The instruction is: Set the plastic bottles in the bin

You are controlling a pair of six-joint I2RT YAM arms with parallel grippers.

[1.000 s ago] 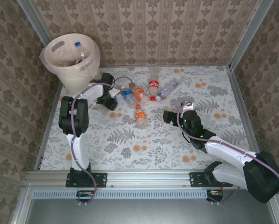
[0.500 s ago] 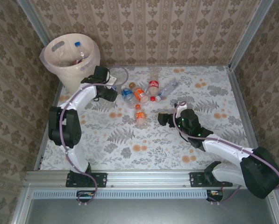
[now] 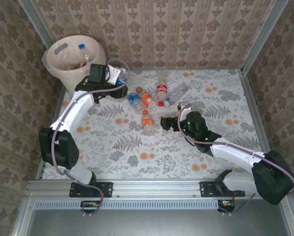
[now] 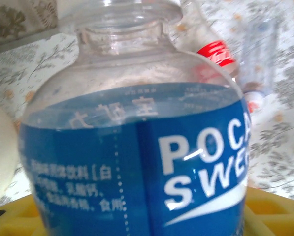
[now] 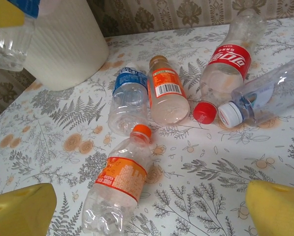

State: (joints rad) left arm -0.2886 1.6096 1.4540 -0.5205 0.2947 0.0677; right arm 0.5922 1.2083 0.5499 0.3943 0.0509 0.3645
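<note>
Left wrist view: my left gripper (image 3: 117, 82) is clamped on a blue-labelled bottle (image 4: 137, 162) lettered "POCA / SWE" above small Chinese print. I hold it raised just beside the bin (image 3: 77, 81), presumably to carry it over the rim. My right gripper (image 5: 147, 216), its pads (image 5: 18, 211) spread wide, faces the loose bottles lying right of the bin. The red-labelled bottle (image 5: 229, 59) bears Coca-Cola script, and the orange-capped bottle (image 5: 118, 184) lies nearest, likely my next pick.
</note>
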